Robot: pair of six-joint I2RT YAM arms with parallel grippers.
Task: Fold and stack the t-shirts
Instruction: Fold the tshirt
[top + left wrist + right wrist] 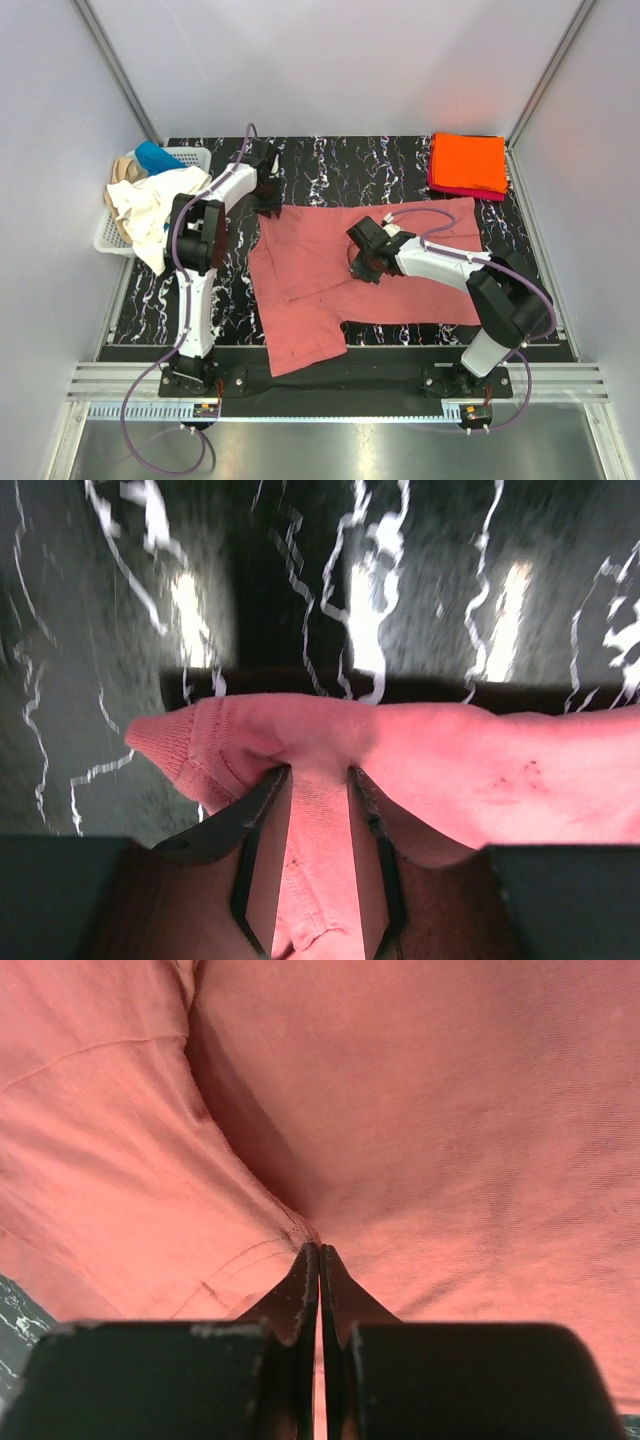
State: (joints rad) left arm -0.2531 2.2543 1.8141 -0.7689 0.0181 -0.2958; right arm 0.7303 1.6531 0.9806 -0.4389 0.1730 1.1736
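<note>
A salmon-pink t-shirt (400,280) lies spread on the black marbled table (330,160), one corner hanging over the near edge. My left gripper (268,203) is at its far left corner. Its fingers are part open around a bunched fold of pink cloth (318,810), lifted just off the table. My right gripper (358,268) is down on the middle of the shirt, its jaws pressed together at a seam (300,1228) with the cloth puckering toward their tips. An orange t-shirt (468,160), folded square, lies on a folded magenta one (455,189) at the back right.
A white lattice basket (190,153) stands at the table's left edge. It holds a cream-white tee (150,210) spilling over its side, a tan one (122,168) and a blue one (158,156). Grey walls close in the table on three sides.
</note>
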